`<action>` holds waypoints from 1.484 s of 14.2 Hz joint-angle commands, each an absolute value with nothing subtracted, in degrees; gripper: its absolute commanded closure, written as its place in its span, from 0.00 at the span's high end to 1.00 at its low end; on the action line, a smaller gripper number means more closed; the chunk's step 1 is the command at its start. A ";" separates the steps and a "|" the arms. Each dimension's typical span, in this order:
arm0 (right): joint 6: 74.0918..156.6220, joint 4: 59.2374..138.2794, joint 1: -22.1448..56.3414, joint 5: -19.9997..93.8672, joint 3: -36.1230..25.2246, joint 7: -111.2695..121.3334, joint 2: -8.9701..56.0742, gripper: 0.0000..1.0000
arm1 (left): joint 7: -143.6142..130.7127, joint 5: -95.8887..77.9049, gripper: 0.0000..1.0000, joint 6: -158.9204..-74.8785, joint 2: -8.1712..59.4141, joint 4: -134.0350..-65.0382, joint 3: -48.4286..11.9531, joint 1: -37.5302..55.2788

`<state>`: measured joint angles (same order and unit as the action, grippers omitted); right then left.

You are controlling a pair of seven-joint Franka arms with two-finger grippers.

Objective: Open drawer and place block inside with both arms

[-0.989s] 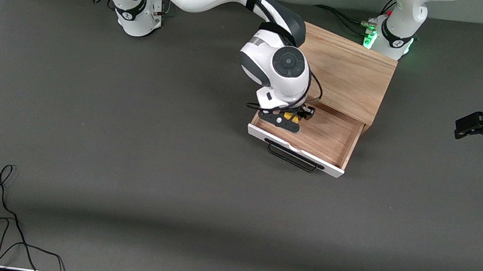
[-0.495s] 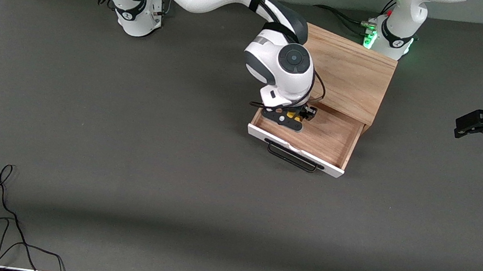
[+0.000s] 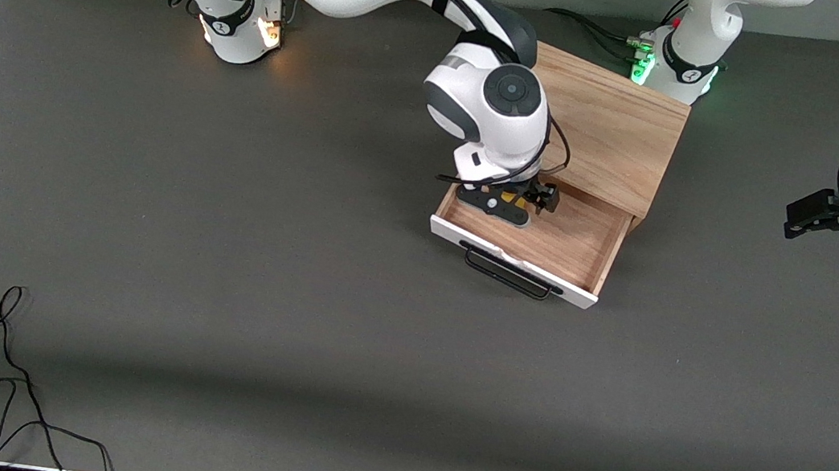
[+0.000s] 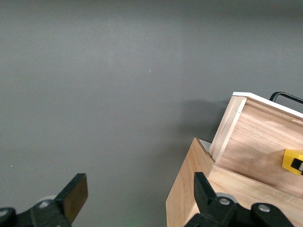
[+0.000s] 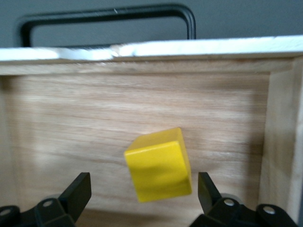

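Note:
The drawer (image 3: 548, 240) stands pulled out of the light oak box (image 3: 604, 126), its white front panel and black wire handle (image 3: 508, 274) toward the front camera. The yellow block (image 3: 510, 196) lies on the drawer floor. My right gripper (image 3: 513, 199) is down in the drawer, open, with the block (image 5: 159, 165) between its fingers (image 5: 78, 191) and touching neither. The panel (image 5: 142, 49) and handle (image 5: 104, 16) show past it. My left gripper (image 3: 803, 213) waits, open and empty, above the table at the left arm's end. Its wrist view shows the box (image 4: 187, 198), drawer (image 4: 255, 137) and block (image 4: 292, 161).
A loose black cable (image 3: 4, 375) lies on the grey table near the front edge at the right arm's end. The arm bases (image 3: 241, 17) stand along the back edge. The left arm's base (image 3: 681, 63) is close to the box's back corner.
My right gripper's fingers have spread apart inside the drawer and let go of the block. The wrist has shifted slightly toward the box. The left arm has barely moved.

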<state>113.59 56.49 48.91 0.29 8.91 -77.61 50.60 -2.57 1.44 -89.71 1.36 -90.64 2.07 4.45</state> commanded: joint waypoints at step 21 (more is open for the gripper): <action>96.24 91.05 1.61 3.60 4.75 -13.22 3.43 1.00 | 0.88 -0.35 1.00 -89.21 0.35 -91.14 2.81 4.83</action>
<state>95.62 87.39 4.95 3.05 4.22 -18.92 6.27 -0.06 0.27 -89.63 1.36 -90.63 2.27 4.41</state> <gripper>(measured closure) 0.000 0.000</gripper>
